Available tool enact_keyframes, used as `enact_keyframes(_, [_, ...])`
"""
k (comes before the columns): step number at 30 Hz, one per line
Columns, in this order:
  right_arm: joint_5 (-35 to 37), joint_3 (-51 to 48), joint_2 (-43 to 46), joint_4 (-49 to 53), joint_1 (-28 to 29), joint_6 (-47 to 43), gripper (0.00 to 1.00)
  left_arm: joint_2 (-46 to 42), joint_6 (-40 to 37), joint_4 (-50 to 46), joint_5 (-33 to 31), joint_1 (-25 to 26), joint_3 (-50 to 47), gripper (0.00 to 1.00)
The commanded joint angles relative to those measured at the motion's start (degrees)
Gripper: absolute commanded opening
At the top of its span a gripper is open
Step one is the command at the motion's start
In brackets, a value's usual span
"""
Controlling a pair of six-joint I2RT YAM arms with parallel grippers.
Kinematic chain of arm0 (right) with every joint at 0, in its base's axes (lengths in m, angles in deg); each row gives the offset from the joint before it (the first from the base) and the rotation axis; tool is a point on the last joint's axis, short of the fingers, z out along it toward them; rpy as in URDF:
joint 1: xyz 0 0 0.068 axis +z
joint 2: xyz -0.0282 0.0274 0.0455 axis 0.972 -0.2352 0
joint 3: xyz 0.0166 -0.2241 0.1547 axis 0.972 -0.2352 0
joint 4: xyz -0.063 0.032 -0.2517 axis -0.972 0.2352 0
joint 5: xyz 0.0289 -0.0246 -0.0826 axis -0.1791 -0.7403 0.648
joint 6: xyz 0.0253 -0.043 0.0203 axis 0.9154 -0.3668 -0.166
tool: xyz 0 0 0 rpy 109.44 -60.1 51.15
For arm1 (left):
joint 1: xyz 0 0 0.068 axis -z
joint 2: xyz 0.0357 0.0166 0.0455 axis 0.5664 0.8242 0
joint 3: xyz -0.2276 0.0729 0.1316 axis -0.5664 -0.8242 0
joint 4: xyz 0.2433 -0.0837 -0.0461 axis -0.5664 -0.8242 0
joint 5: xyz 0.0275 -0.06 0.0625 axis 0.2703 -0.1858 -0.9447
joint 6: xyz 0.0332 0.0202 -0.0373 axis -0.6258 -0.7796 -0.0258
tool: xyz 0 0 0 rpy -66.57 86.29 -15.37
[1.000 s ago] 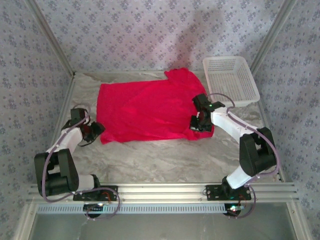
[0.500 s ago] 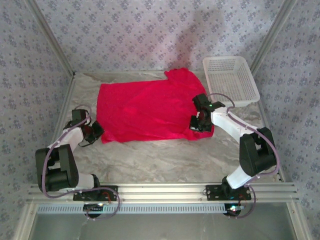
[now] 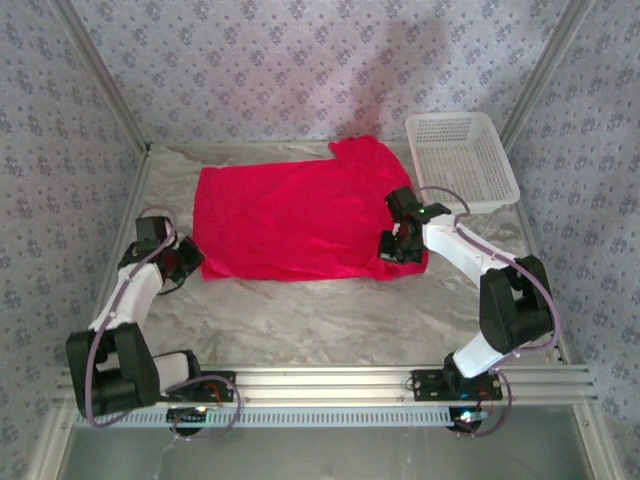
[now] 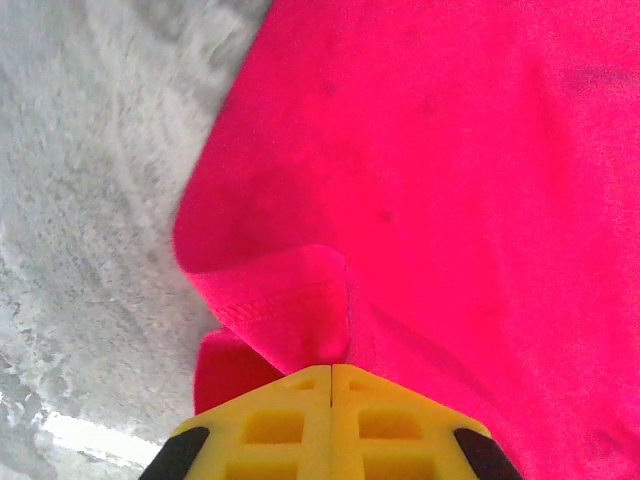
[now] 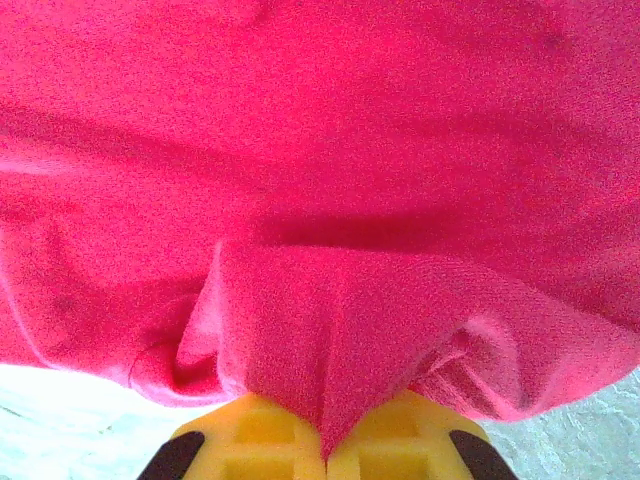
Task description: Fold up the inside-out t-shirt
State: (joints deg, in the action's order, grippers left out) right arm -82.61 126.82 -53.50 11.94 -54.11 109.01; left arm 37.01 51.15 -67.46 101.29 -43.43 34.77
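Basket (image 3: 447,117) far right, near tabletop (image 3: 320,320) apparently open

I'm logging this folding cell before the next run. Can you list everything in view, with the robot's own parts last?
t-shirt: one, bright red, spread flat across the middle of the table.
basket: one, white mesh, far right corner of the table, beside the t-shirt's sleeve.
table: one, grey marbled cover, under the t-shirt and basket.
walls: three, pale with a small blue-grey pattern, left, back and right of the table.
rail: one, silver metal, along the near edge, carrying both arm bases.
left gripper: one, yellow fingers, shut on the t-shirt's near left corner.
right gripper: one, yellow fingers, shut on a fold at the t-shirt's near right corner.
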Motion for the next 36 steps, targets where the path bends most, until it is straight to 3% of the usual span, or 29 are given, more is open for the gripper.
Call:
enact_keyframes(1, [-1.0,2.8,3.9,1.6,-0.6,-1.1,0.0,-3.9,1.3,-3.2,1.9,0.4,4.0,0.0])
enact_keyframes(7, [-1.1,5.2,9.8,1.5,-2.3,-1.6,0.0,-7.6,2.7,-4.9,4.6,0.2,8.4,0.0])
enact_keyframes(12, [-2.0,13.1,13.6,3.2,-6.8,-2.4,0.0,-8.1,2.9,-7.0,5.1,-0.6,16.4,0.0])
enact_keyframes(22, [-10.2,35.6,10.3,0.8,-12.8,-0.5,0.0,-1.1,6.3,-0.9,9.3,-1.7,35.7,0.0])
enact_keyframes(29, [-14.6,55.3,6.3,-1.1,-15.2,2.7,0.0,3.8,10.4,0.6,13.1,-7.1,53.9,0.0])
enact_keyframes(36, [-19.7,62.7,11.4,-1.8,-15.7,3.5,0.0,0.5,12.4,-0.8,15.9,-14.9,65.1,0.0])
